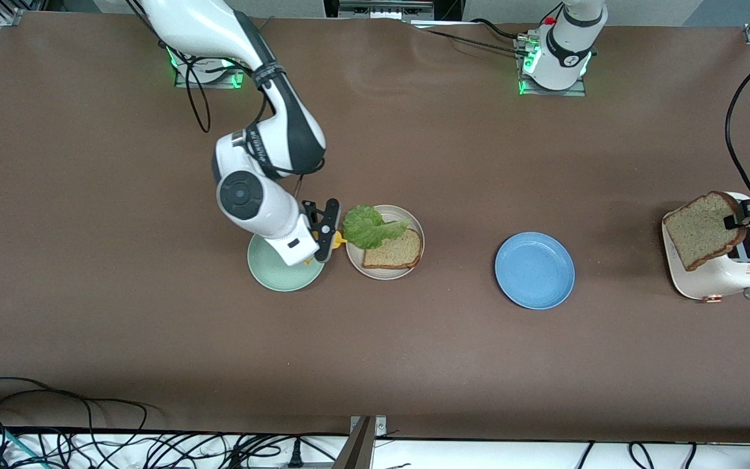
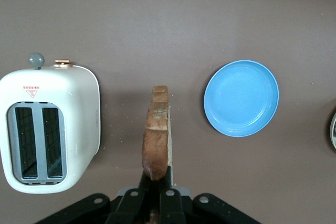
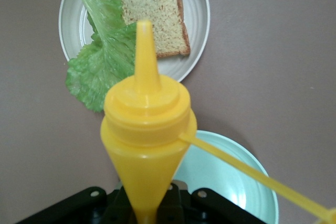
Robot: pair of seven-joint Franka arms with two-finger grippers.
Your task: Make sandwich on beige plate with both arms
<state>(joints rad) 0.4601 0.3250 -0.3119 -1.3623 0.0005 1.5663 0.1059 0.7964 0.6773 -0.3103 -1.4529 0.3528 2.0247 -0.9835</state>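
The beige plate (image 1: 376, 274) (image 3: 202, 19) holds one brown bread slice (image 1: 393, 251) (image 3: 147, 9). A green lettuce leaf (image 1: 368, 227) (image 3: 102, 61) lies partly on that slice and hangs over the rim. My right gripper (image 1: 329, 241) (image 3: 144, 203) hangs between the mint green plate (image 1: 277, 273) and the beige plate. It is shut on a yellow squeeze bottle (image 1: 339, 241) (image 3: 146, 129), nozzle toward the lettuce. My left gripper (image 1: 736, 218) (image 2: 156, 179) is over the white toaster (image 1: 723, 273) (image 2: 47, 129), shut on a second bread slice (image 1: 700, 229) (image 2: 157, 135).
A blue plate (image 1: 534, 270) (image 2: 241, 98) sits bare between the beige plate and the toaster. The mint green plate (image 3: 231, 177) lies under the right wrist. The toaster's two slots show nothing inside in the left wrist view. Cables run along the table edge nearest the front camera.
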